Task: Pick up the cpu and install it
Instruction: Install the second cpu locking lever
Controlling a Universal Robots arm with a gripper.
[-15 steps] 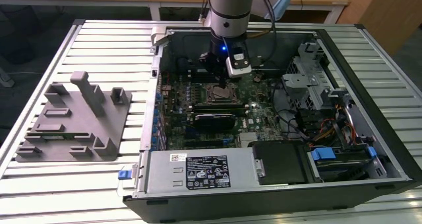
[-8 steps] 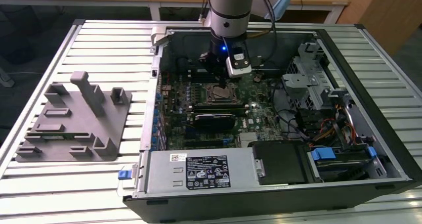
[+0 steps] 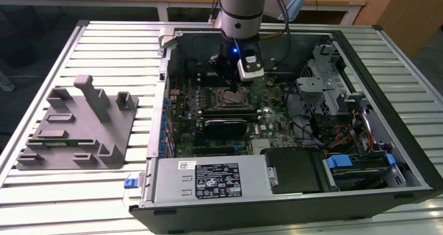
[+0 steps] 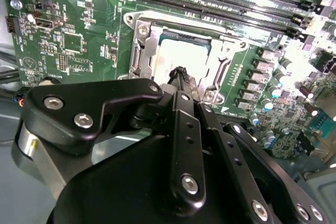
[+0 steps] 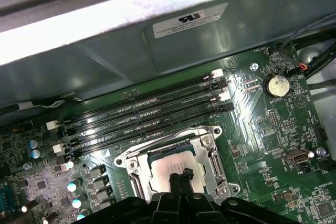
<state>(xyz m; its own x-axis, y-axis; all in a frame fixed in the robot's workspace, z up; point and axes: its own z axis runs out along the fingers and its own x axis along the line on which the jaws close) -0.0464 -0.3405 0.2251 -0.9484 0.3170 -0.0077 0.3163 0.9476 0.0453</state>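
Note:
The cpu point(image 5: 164, 165), a shiny silver square with a pale rim, lies flat inside the open metal socket frame point(image 5: 211, 153) on the green motherboard point(image 5: 273, 129). In the second wrist view the cpu point(image 4: 170, 56) sits just beyond my black fingertips point(image 4: 180, 73). My gripper point(image 5: 180, 174) is directly over the cpu's near edge, its two fingertips pressed together with nothing between them. I cannot tell whether they touch the chip. In the exterior view the gripper point(image 3: 234, 84) hangs just above the socket point(image 3: 233, 97) inside the open computer case point(image 3: 387, 53).
Several black memory slots point(image 5: 142, 116) run beside the socket, with a coin battery point(image 5: 276, 84) further along. The case's metal wall point(image 5: 105, 61) rises close behind them. A power supply point(image 3: 207, 180) and drive cage point(image 3: 325, 79) crowd the case. A grey fixture block point(image 3: 76, 126) stands outside on the slatted table.

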